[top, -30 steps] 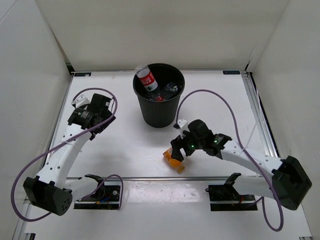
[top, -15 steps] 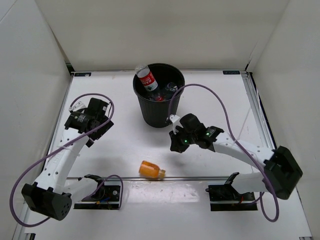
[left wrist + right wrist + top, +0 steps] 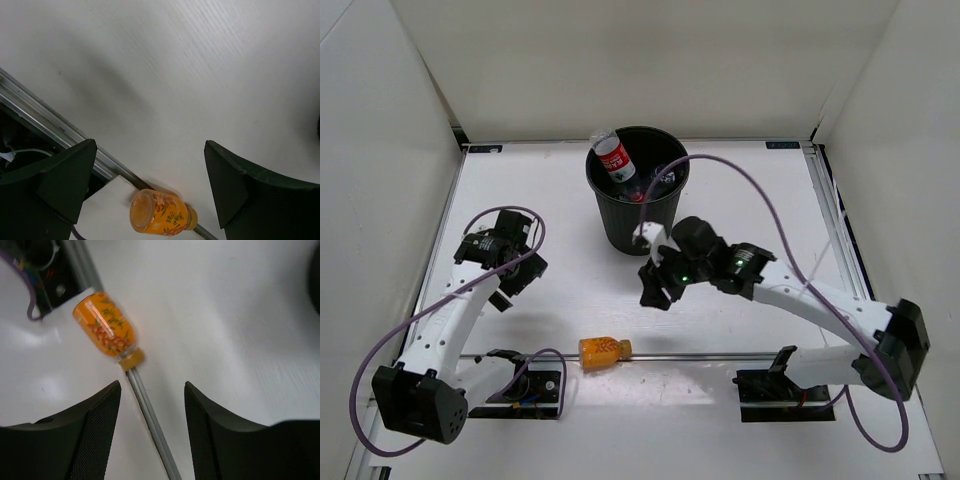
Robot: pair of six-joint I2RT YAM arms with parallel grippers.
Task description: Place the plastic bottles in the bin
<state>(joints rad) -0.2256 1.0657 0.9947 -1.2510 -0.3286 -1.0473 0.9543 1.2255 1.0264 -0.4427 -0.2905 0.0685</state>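
Note:
The squat orange bottle (image 3: 603, 351) lies on its side on the metal rail at the table's near edge, touched by neither gripper. It shows in the left wrist view (image 3: 162, 215) and in the right wrist view (image 3: 105, 330), cap toward the rail. The black bin (image 3: 638, 215) stands at the back centre. A clear bottle with a red label (image 3: 616, 159) leans at its rim, and other clear bottles (image 3: 657, 182) lie inside. My left gripper (image 3: 517, 283) (image 3: 149, 146) is open and empty, left of the orange bottle. My right gripper (image 3: 655, 288) (image 3: 152, 387) is open and empty, up and right of it.
A metal rail (image 3: 720, 355) (image 3: 150, 415) runs along the near edge, with black cable mounts (image 3: 525, 385) below it. Purple cables loop off both arms. White walls enclose the table at the left, back and right.
The orange bottle left the right gripper's spot and moved left along the near edge onto the rail. The right gripper rose and moved left. The left gripper came nearer.

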